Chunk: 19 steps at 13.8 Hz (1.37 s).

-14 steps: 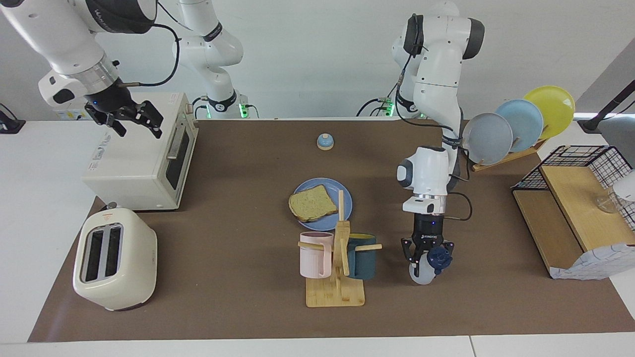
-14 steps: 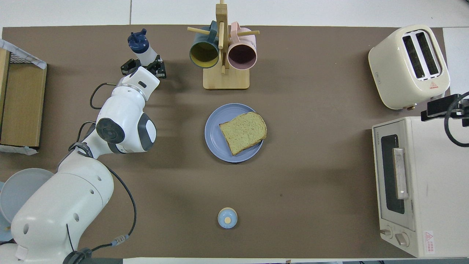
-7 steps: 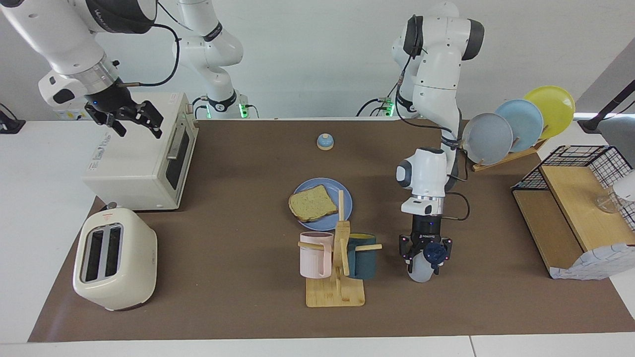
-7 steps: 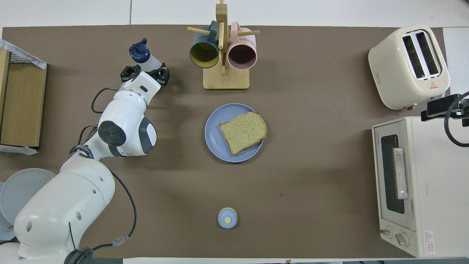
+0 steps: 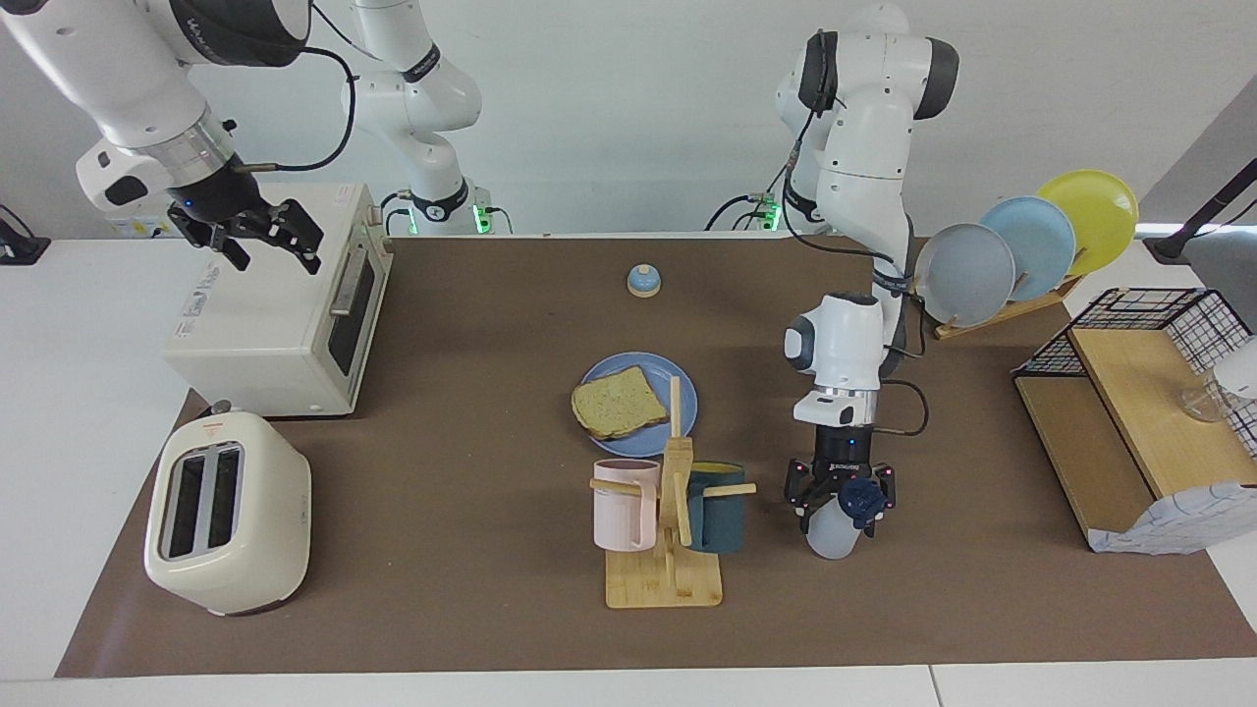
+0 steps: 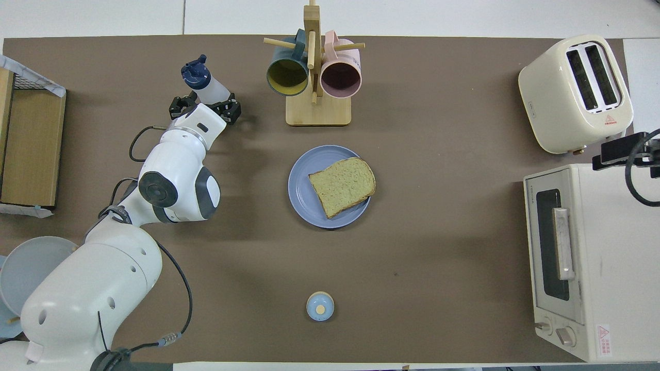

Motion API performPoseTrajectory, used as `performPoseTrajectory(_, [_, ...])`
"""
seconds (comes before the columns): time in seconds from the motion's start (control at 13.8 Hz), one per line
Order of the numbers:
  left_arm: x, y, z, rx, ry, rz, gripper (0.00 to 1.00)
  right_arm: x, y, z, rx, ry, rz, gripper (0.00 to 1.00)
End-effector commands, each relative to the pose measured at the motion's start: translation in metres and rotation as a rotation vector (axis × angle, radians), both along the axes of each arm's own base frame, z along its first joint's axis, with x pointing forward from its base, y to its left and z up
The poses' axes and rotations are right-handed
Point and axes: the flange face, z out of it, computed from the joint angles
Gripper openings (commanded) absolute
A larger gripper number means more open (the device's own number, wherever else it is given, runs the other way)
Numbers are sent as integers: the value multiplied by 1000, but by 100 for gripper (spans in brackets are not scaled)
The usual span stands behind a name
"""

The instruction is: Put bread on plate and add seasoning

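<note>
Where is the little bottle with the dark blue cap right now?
The seasoning bottle stands on the table beside the mug rack, toward the left arm's end, with the open left gripper right at it.

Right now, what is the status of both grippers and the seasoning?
Left gripper jaws open around the seasoning, standing beside the mug rack. Right gripper open over the oven, waiting. Bread on plate.
</note>
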Motion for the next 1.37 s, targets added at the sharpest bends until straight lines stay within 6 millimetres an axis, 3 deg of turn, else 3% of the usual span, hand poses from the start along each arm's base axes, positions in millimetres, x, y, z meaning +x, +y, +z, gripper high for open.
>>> performPoseTrajectory(0.0, [-14, 3, -3, 10, 8, -7, 100, -6, -2, 2, -6, -6, 19, 100])
performPoseTrajectory(0.29, [-29, 10, 5, 11, 22, -2, 100, -6, -2, 2, -6, -6, 19, 100])
performPoseTrajectory(0.72, [-73, 26, 59, -8, 34, -5, 100, -6, -2, 2, -6, -6, 19, 100])
performPoseTrajectory(1.3, [-86, 45, 175, -86, 247, -65, 100, -7, -2, 3, -6, -8, 19, 100])
